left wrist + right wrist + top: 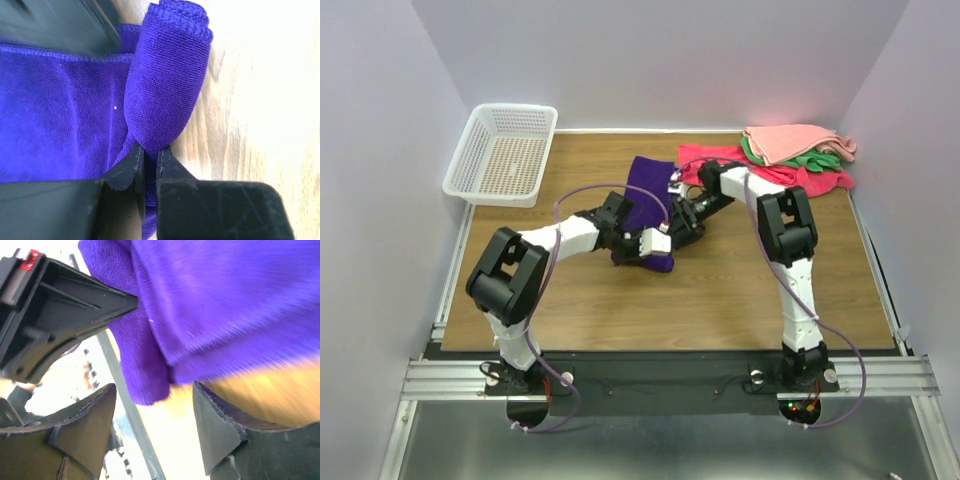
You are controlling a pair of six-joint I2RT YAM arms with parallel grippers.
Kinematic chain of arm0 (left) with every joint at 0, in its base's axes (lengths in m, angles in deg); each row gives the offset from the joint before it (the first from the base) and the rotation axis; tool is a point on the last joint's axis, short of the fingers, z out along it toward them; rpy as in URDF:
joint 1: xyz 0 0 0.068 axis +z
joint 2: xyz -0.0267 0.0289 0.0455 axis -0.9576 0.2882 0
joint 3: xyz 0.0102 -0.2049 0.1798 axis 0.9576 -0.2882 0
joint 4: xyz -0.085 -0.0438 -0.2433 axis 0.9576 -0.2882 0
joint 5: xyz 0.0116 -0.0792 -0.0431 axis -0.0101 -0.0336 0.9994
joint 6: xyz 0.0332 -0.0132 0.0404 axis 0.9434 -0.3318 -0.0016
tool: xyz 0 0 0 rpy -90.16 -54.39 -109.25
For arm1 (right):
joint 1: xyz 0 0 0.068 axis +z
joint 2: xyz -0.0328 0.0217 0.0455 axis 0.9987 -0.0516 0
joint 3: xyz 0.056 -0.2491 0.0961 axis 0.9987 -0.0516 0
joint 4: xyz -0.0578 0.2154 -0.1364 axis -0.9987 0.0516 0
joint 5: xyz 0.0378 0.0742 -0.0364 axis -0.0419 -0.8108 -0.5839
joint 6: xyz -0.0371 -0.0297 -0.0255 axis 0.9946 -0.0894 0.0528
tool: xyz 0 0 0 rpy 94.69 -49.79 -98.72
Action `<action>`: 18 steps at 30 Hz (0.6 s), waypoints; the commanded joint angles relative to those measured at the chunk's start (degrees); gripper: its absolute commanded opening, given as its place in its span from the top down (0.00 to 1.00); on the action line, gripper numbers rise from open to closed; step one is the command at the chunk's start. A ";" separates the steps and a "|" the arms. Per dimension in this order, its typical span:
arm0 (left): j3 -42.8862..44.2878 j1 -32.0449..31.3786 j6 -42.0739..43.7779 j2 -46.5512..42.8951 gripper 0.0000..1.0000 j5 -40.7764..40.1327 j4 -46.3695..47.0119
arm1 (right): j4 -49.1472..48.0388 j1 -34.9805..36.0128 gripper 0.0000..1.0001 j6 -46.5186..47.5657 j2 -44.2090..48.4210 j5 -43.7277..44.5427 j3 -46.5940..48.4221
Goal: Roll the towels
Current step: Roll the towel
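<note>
L side: left gripper (150, 154) pressed almost together, pinching a thin fold of the purple towel (60, 115) at the base of the roll (167, 75). Only a sliver of cloth betw. the tips. Roll looks snug at this end, hem showing at its top. Flat cloth spreads off one side of it.

R side: right gripper (155, 412) spread wide, nothing gripped. A towel corner hangs betw. its fingers (95, 415). Doesn't seem to touch either pad, but view is blurred.

Position: purple towel lies right of the basket (463, 150) and nearer the arms, on the table (720, 300). Rolled end is the end farthest from basket, and both grippers meet there. Pink towel (790, 140), green towel (820, 160) and red towel (815, 180) are heaped well right of basket, along the same far strip, not rolled.

Judgement: roll only begun, approx. a turn or two, most of the cloth flat.

To do the step well:
- R should close on its own end of the roll, level w/ L, before either turns. Otherwise the roll goes cone-shaped.
- Turn both together toward the flat part, cloth taut betw. grips.
- Risk: L pinch is shallow, so the fold may slip out and the roll spring open. Re-grip deeper if it loosens.
- Terry is soft and clings to itself, so it should hold shape if kept snug.
</note>
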 commanded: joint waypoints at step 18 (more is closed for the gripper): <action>36.82 13.56 9.57 35.10 1.00 14.75 -46.21 | -25.31 3.20 0.25 12.51 37.89 32.94 -22.85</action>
